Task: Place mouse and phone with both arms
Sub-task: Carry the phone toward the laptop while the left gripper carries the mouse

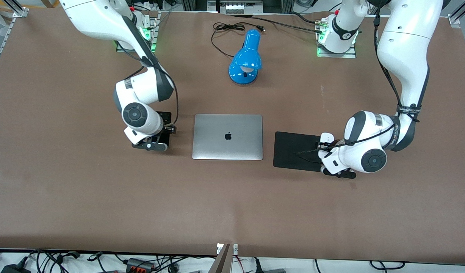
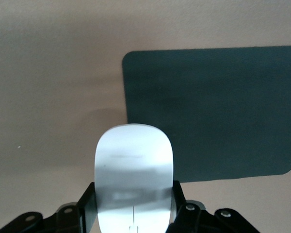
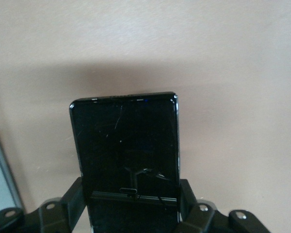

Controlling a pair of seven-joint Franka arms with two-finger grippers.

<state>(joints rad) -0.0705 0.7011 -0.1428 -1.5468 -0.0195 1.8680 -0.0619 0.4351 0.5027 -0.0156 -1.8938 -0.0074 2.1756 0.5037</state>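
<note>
On the brown tabletop (image 1: 65, 189), the left claw (image 2: 131, 213) grips the smooth, slippery mouse (image 2: 134, 174) by its sides over the mouse pad (image 1: 293, 149), while the right claw (image 3: 131, 208) clamps the stiff, fragile phone (image 3: 126, 145) by its edges beside the laptop (image 1: 227, 136).

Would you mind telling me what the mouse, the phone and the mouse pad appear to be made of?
The mouse, held in the left gripper, looks like glossy white plastic: its smooth top carries soft reflections. The phone, held in the right gripper, has a shiny black face, probably glass, showing fine scratches and reflections. The mouse pad looks like matte dark fabric or rubber, with no glare.
</note>
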